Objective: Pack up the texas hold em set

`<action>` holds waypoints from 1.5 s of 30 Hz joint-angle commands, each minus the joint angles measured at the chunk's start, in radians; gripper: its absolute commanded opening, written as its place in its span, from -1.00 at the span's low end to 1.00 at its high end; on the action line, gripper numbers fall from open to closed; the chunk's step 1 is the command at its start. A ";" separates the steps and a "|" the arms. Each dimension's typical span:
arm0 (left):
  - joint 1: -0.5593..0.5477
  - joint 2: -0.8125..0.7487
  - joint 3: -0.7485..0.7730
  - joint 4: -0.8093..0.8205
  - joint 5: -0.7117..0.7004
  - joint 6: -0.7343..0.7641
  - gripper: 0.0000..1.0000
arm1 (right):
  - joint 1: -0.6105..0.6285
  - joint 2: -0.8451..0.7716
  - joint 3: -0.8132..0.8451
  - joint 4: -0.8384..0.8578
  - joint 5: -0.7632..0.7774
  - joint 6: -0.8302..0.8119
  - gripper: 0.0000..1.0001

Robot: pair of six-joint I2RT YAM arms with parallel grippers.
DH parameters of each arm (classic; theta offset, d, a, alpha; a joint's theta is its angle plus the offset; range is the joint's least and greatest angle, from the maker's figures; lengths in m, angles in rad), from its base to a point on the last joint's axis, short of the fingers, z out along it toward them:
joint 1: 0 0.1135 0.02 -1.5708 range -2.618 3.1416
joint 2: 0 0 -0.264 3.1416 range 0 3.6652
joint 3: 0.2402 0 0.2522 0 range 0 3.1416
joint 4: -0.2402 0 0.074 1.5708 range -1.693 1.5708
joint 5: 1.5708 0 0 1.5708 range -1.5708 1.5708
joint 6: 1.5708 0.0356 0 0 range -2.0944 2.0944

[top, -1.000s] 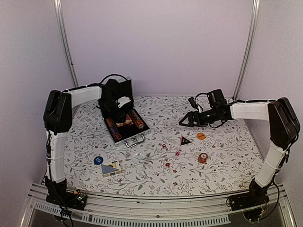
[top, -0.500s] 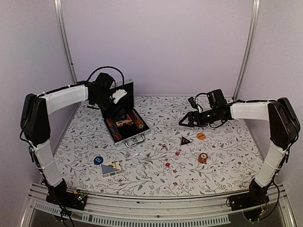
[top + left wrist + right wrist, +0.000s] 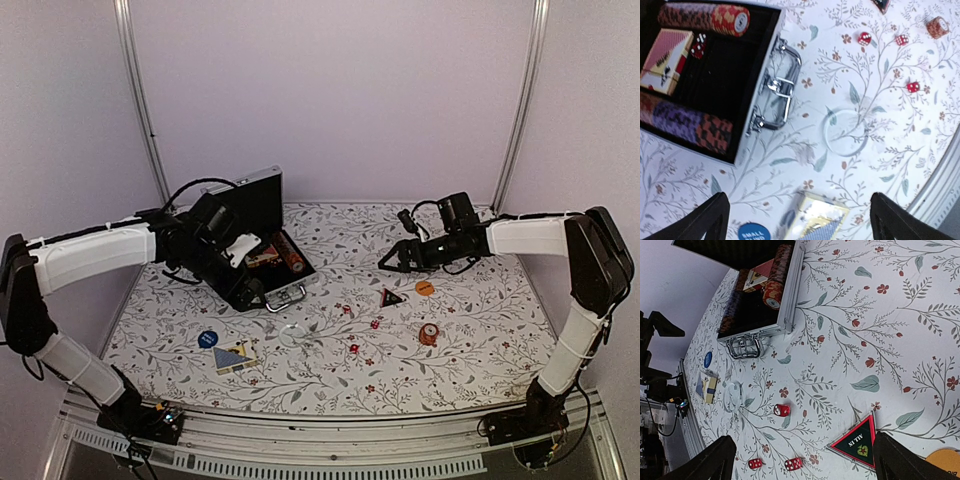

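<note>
- The table (image 3: 470, 370) is covered in a flowered cloth and holds the whole set
- The case (image 3: 287, 294) lies open on the far left part, with its lid up at the back and its handle (image 3: 777, 85) facing the middle of the table
- The left gripper (image 3: 799, 197) hovers over the case's near left side, fingers wide apart and holding nothing
- The right gripper (image 3: 805, 440) hangs over the far right part, well apart from the case, fingers also spread and empty
- Two chip rows (image 3: 705, 15) lie along opposite walls inside the case, with a packed deck (image 3: 665, 60) between them
- The loose deck (image 3: 233, 357) lies near the front edge, on the base side of the left gripper; its long axis seems to run roughly left to right across the table, slightly tilted
- That deck shows low between the left fingers in the wrist view, so I judge the left arm much the nearer one for it
- The clear disc (image 3: 846, 132) lies between the deck and the handle
- The blue token (image 3: 207, 338) sits just beside the deck, on its far left
- The triangle token (image 3: 857, 442) lies just on the base side of the right gripper, close by one finger, and the orange token (image 3: 424, 288) is just beside it, so these fall to the right arm
- Three dice (image 3: 863, 38) lie scattered mid-table between the arms, and at least one more sits in the case by the packed deck
</note>
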 commanded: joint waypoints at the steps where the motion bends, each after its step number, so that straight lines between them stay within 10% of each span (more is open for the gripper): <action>1: -0.074 -0.003 -0.048 -0.112 -0.011 -0.219 0.99 | -0.004 -0.040 -0.029 0.044 -0.002 0.007 0.98; 45: -0.291 0.011 -0.318 0.024 -0.022 -0.637 0.99 | 0.019 -0.107 -0.130 0.124 -0.040 0.060 0.98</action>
